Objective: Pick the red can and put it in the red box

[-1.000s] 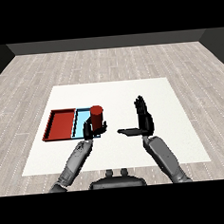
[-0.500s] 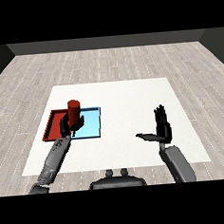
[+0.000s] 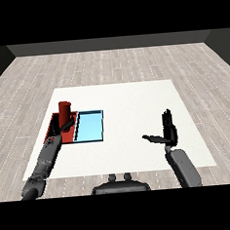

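With the left robot hand (image 3: 61, 129) curled round the upright red can (image 3: 65, 114) over the red tray (image 3: 54, 125), lower it vertically onto the tray floor before uncurling; right robot hand (image 3: 168, 132) idles, fingers straight.

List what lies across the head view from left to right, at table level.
Left hand curled round the red can over the red tray → light blue tray → bare stretch of white table → right hand, fingers straight and holding nothing.
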Robot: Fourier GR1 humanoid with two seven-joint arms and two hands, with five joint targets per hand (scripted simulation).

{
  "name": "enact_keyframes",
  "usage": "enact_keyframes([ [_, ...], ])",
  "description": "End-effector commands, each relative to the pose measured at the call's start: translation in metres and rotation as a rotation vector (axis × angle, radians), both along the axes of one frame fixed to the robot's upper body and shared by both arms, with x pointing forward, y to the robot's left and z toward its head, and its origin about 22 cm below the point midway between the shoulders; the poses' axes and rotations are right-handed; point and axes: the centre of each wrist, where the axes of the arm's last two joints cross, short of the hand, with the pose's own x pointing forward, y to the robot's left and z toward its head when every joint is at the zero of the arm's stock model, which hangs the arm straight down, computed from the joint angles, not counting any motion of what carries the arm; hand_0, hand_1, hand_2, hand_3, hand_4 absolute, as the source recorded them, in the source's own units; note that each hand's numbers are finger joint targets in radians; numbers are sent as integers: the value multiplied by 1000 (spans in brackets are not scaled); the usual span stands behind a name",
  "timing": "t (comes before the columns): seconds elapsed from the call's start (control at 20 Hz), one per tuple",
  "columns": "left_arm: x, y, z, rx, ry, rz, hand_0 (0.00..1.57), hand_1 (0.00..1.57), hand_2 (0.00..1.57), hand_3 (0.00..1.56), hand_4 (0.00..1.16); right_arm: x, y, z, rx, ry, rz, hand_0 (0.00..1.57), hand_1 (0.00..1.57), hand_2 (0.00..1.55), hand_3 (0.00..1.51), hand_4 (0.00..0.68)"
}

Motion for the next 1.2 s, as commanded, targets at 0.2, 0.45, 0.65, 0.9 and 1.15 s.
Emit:
enact_keyframes([
  [0.2, 13, 10, -22, 52, 179, 97, 1571, 1571, 1533, 1461, 1034, 10, -14, -15, 43, 52, -11, 0, 0, 0, 0, 0],
  [0.45, 4, 21, -33, 70, 399, 207, 650, 650, 700, 0, 644, 32, -11, -15, 31, 44, -26, 0, 0, 0, 0, 0],
  [0.65, -17, 39, -47, -7, 496, 282, 683, 683, 691, 124, 775, 32, -8, -23, 7, 56, -29, 0, 0, 0, 0, 0],
  [0.9, -21, 52, -44, -82, 534, 314, 1493, 1493, 1342, 0, 654, 44, 1, -21, 29, 17, -22, 0, 0, 0, 0, 0],
  [1.15, -17, 62, -32, -77, 565, 282, 0, 0, 0, 0, 0, 35, -14, -21, 34, 25, -32, 0, 0, 0, 0, 0],
])
